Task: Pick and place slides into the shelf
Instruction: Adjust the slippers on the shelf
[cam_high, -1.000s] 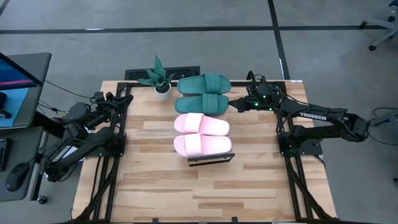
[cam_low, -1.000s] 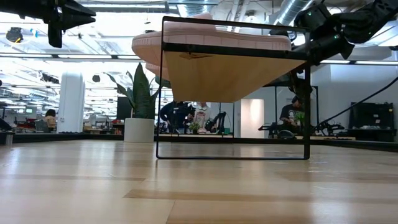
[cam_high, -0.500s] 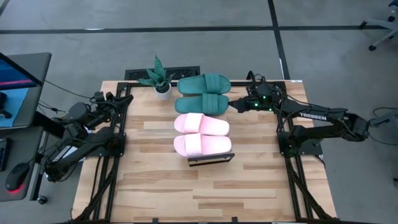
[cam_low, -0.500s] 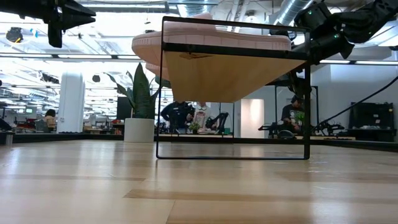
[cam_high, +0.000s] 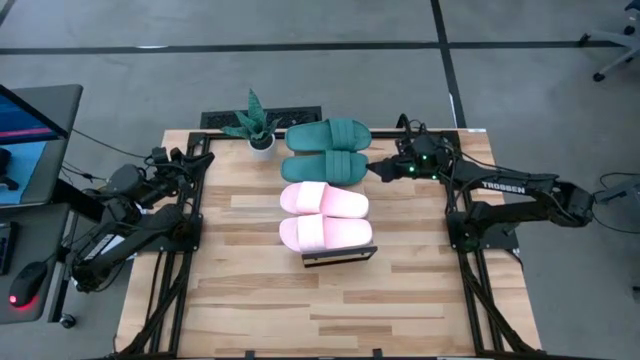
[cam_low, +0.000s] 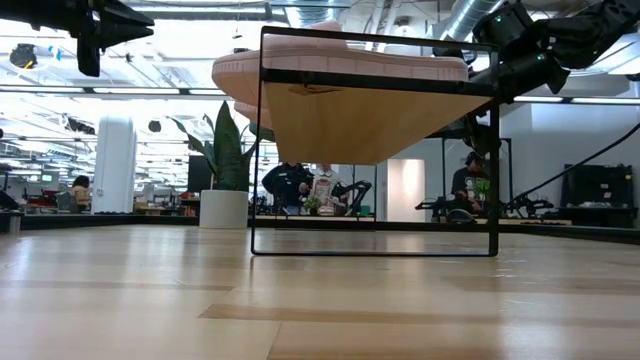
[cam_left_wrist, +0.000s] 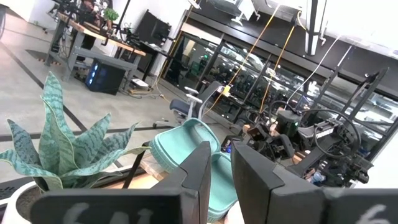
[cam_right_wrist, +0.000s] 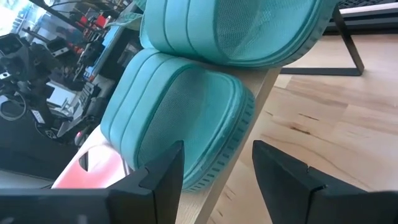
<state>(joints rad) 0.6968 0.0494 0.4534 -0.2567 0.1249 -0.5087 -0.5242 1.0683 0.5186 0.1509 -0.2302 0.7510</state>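
Four slides are seen lined up on the shelf (cam_high: 340, 256): the dark green pair (cam_high: 327, 150) beyond the pink pair (cam_high: 324, 216). The right gripper (cam_high: 374, 168) is held with fingers spread, empty, just off the end of the nearer green slide (cam_right_wrist: 180, 118), directly ahead of it. The left gripper (cam_high: 196, 150), fingers nearly closed on nothing, is parked well apart, beside a potted plant (cam_high: 257, 124).

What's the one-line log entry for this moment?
right gripper: open, at green slides | pink slides: on shelf | left gripper: idle at table's left edge
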